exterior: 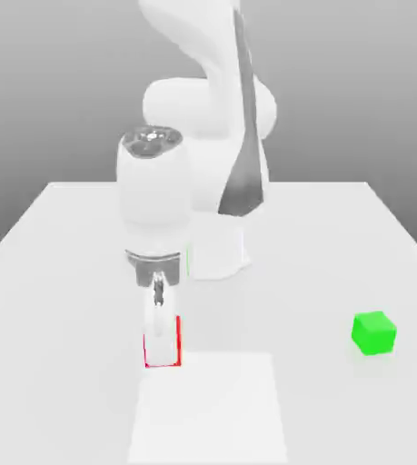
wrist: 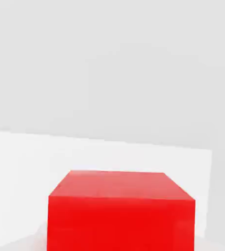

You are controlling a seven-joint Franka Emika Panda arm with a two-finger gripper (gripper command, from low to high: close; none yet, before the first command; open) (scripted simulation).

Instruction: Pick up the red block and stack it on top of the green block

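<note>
We see the gripper [exterior: 162,350] lowered to the counter [exterior: 339,245] with a pale finger standing in front of the red block [exterior: 177,338], whose edges peek out around it; whether it is clenched on the block we cannot tell; from the hand view the red block [wrist: 121,211] sits close beneath the hand; farther toward the exterior view's right, well apart, rests the green block [exterior: 374,333].
</note>
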